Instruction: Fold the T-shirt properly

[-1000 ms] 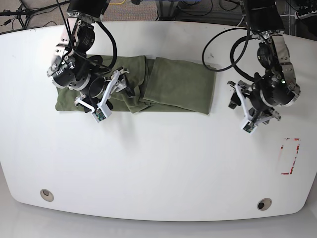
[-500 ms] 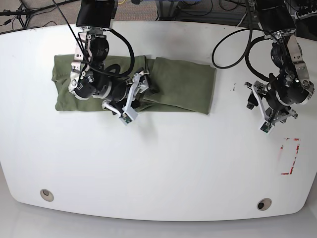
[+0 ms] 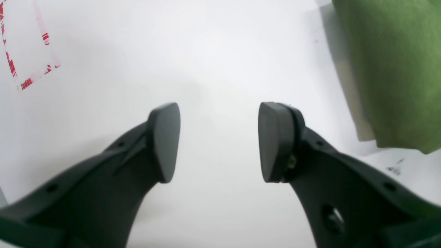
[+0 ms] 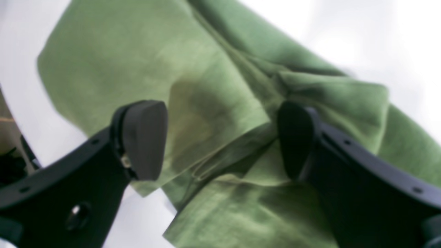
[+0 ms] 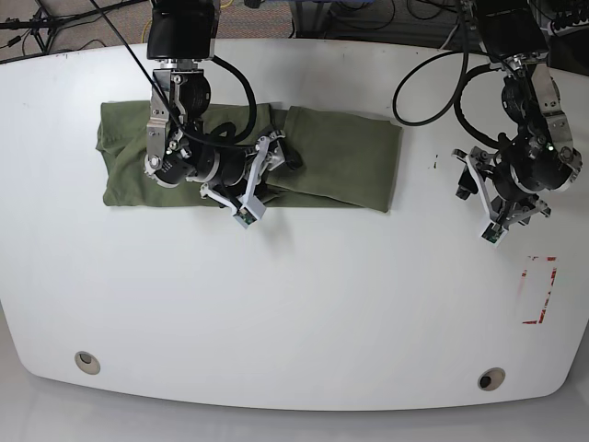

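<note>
The olive-green T-shirt (image 5: 340, 161) lies in a long folded band across the far part of the white table (image 5: 294, 304). A bunched fold crosses its middle. My right gripper (image 5: 262, 180) hangs open over that middle fold. In the right wrist view its fingers (image 4: 144, 137) straddle the T-shirt (image 4: 213, 86) where the layers overlap, with nothing clamped. My left gripper (image 5: 474, 207) is open above bare table to the right of the shirt. In the left wrist view the left gripper (image 3: 218, 141) holds nothing, and the T-shirt's edge (image 3: 389, 69) shows at the upper right.
A red tape rectangle (image 5: 539, 290) marks the table at the right, also visible as red tape (image 3: 20, 58) in the left wrist view. Two round holes (image 5: 86, 361) (image 5: 490, 378) sit near the front edge. Cables run behind the table's far edge.
My right gripper has travelled rightward along the shirt from its left part to the middle fold. The left arm has drawn away to the right, off the shirt's right edge.
</note>
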Available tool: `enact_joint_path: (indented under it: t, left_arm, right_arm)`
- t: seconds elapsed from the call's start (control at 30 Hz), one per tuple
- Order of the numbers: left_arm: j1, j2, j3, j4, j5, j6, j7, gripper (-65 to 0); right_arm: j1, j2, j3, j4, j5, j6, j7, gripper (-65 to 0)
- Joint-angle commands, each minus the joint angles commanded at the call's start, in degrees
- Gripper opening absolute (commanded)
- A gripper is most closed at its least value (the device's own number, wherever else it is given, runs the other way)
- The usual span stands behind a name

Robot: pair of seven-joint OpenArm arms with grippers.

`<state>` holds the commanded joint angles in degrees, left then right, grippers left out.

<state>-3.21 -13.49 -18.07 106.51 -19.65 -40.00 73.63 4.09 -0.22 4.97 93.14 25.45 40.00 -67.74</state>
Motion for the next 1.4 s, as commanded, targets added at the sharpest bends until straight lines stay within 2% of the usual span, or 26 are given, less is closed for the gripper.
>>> enact_joint_path:
  t: [0.13,0.2,0.3,0.4,0.47,0.5,0.73,0.83,1.27,1.33,1.4]
  left_arm:
    - [0.00,0.00,0.00,-0.09,0.00,0.00,0.00,-31.8]
    - [0.00,0.00,0.18,-0.09,0.00,0.00,0.00,-31.8]
    - [0.00,0.00,0.35,-0.09,0.00,0.00,0.00,-31.8]
    - [0.00,0.00,0.35,-0.09,0.00,0.00,0.00,-31.8]
    - [0.00,0.00,0.35,-0.09,0.00,0.00,0.00,-31.8]
    - [0.00,0.00,0.35,-0.09,0.00,0.00,0.00,-31.8]
    - [0.00,0.00,0.35,-0.09,0.00,0.00,0.00,-31.8]
    - [0.09,0.00,0.35,-0.09,0.00,0.00,0.00,-31.8]
    - [2.46,0.00,0.35,-0.09,0.00,0.00,0.00,-31.8]
    - [2.46,0.00,0.35,-0.09,0.00,0.00,0.00,-31.8]
    - [2.46,0.00,0.35,-0.09,0.00,0.00,0.00,-31.8]
  right_arm:
    - [0.09,0.00,0.00,0.18,-0.35,0.00,0.00,-17.6]
    - [0.09,0.00,0.00,0.09,-0.35,0.00,0.00,-20.9]
    - [0.09,0.00,0.00,0.00,-0.35,0.00,0.09,-34.7]
    - [0.09,-0.09,0.00,0.00,-0.35,0.00,0.09,-51.7]
    - [0.09,-0.09,0.00,0.00,-0.35,0.00,0.09,-59.6]
    - [0.09,-0.09,0.00,0.00,-0.35,0.00,0.09,-61.2]
    - [0.70,-0.09,0.00,2.02,-0.18,0.00,0.09,-61.7]
    - [0.97,-0.18,0.00,4.31,-0.18,0.00,-0.18,-65.0]
    - [4.66,0.09,-0.09,5.01,-0.44,0.00,-0.26,-65.0]
    - [4.92,0.18,0.00,3.96,-0.44,0.00,-0.26,-64.2]
    - [4.92,0.79,0.00,2.81,-0.44,0.00,-0.26,-60.4]
